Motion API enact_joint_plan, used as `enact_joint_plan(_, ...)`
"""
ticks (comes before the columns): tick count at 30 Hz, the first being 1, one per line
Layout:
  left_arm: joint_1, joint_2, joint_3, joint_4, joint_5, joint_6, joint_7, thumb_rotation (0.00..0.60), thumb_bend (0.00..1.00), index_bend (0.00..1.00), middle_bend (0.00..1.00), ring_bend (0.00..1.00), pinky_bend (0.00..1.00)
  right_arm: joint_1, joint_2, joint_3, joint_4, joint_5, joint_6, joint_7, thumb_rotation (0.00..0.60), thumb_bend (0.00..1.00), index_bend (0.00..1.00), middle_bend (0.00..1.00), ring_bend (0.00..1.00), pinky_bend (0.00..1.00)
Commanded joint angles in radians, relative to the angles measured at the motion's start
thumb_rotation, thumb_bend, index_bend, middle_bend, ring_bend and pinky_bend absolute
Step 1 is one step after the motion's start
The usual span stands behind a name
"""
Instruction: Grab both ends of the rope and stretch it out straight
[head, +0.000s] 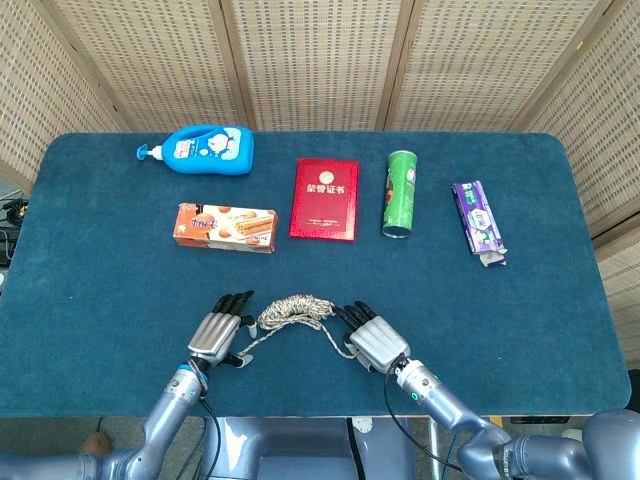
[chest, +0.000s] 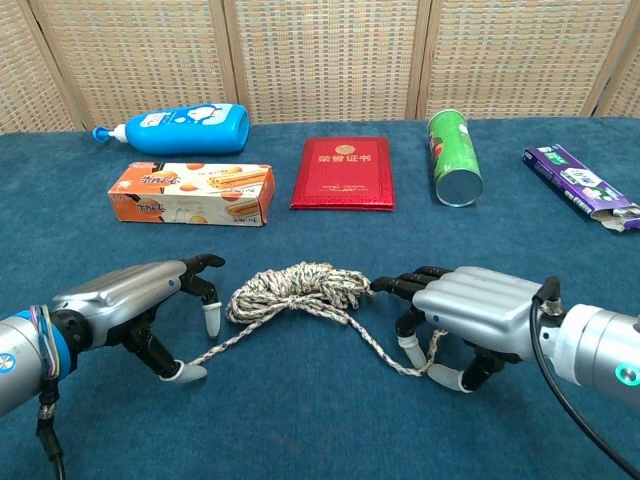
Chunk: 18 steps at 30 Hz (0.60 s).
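Lower centre of the frame, on the blue surface: rope, bunched in a loose tangle between the two hands, one tail running down-left, another looping down-right. Looks light, soft and limp, braided and a little rough, so probably easy to grip without slipping but no help in holding its own shape; likely to snag in its own coils if pulled fast. Best taken at the very tips of the two tails, not in the bundle.

Lower left: left hand, palm down, fingers curved and apart, not clearly closed on anything. Thumb tip low on the surface right at the end of the left tail, touching it or just beside it; cannot tell whether pinned. A pale fingertip hangs just beside the left edge of the tangle.

Lower right: right hand, also palm down, dark fingertips reaching to the right edge of the tangle. Underneath, the right tail passes between thumb and a finger; appears pinched there, though the contact itself is partly hidden by the palm.

Across the upper half, well apart from the rope: blue bottle, biscuit box, red booklet, green can, purple packet.
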Motion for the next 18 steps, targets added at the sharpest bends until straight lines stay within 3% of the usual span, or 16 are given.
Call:
enact_joint_plan(1,-0.004,-0.003,0.002,0.005,-0.005,0.0,0.001,0.6,0.22,0.51,0.0,0.0,0.0,-0.001,0.0,0.0,0.0,0.001,0.001,0.001,0.6,0.41,0.6,0.0,0.0,0.0)
enact_joint_plan(18,-0.031,0.006,-0.017,0.028,-0.061,0.0,0.013,0.6,0.27,0.51,0.0,0.0,0.0,-0.003,-0.005,-0.001,0.009,0.001,-0.001,0.01,0.6,0.41,0.6,0.0,0.0,0.0)
